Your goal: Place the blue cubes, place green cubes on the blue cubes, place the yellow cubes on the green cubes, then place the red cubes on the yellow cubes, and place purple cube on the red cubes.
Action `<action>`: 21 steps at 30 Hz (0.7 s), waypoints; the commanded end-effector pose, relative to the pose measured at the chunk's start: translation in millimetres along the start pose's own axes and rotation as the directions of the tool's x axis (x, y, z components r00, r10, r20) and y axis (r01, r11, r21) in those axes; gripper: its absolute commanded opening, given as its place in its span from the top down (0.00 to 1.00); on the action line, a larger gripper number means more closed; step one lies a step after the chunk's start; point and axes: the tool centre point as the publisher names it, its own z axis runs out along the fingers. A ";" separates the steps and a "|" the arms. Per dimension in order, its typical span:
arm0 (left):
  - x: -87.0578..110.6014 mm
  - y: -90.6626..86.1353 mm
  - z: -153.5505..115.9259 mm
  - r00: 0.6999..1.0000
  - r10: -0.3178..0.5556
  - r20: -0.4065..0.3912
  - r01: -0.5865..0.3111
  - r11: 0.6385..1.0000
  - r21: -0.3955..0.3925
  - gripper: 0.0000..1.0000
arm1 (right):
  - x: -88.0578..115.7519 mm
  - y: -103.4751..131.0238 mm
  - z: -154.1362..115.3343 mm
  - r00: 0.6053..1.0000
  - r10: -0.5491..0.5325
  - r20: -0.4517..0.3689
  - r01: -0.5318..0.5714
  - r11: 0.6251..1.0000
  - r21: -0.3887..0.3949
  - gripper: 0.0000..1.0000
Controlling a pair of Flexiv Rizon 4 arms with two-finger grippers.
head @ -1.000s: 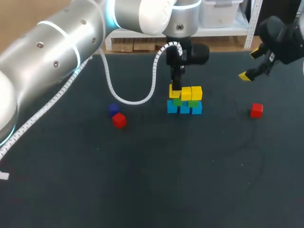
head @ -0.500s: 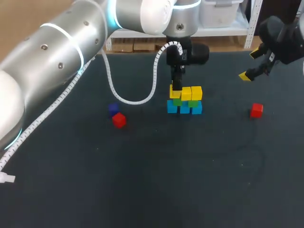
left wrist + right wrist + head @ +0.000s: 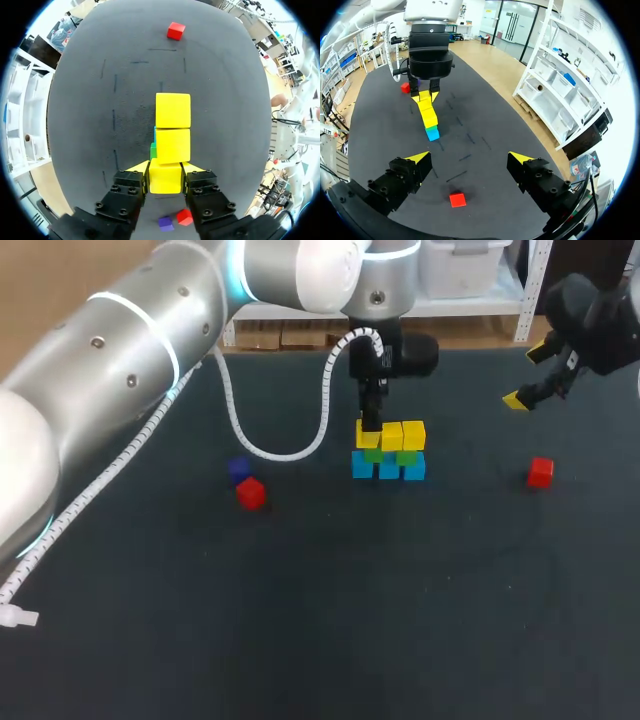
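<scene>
In the head view a stack stands mid-table: a row of blue cubes [image 3: 389, 469], green cubes [image 3: 406, 456] on them and three yellow cubes [image 3: 413, 435] on top. My left gripper [image 3: 370, 425] comes down on the stack's left end. In the left wrist view the left gripper [image 3: 166, 170] is shut on the nearest yellow cube [image 3: 165, 179], which sits in line with the other two yellow cubes [image 3: 173, 111]. A red cube [image 3: 250, 494] and the purple cube [image 3: 238, 470] lie left of the stack. Another red cube [image 3: 540, 472] lies to the right. My right gripper [image 3: 530, 375] hangs open above the far right, holding nothing.
In the right wrist view the right-hand red cube [image 3: 457, 200] lies on the dark mat under the open right gripper [image 3: 471, 159], with the stack [image 3: 431, 121] and my left gripper [image 3: 429, 95] farther ahead. The left arm's white cable [image 3: 280, 450] droops left of the stack.
The left arm's upper links have shifted slightly. Both grippers and all cubes stay where they were.
</scene>
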 end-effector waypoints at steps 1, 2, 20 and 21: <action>-3.6 7.5 -1.1 1.000 0.001 -0.007 0.000 1.000 0.029 0.70 | 0.5 -0.8 -0.2 1.000 -0.001 0.003 0.001 1.000 -0.004 0.00; -3.7 7.5 -1.0 1.000 0.000 -0.007 0.000 1.000 0.029 0.68 | 0.5 -0.8 -0.2 1.000 -0.001 0.003 0.001 1.000 -0.004 0.00; -2.6 4.6 -3.4 1.000 0.000 0.001 0.000 1.000 0.021 0.00 | 0.5 -0.8 -0.2 1.000 -0.001 0.003 0.001 1.000 -0.004 0.00; -2.3 4.5 -4.3 1.000 -0.002 0.004 0.002 1.000 0.018 0.00 | 0.5 -0.8 -0.2 1.000 -0.001 0.003 0.001 1.000 -0.004 0.00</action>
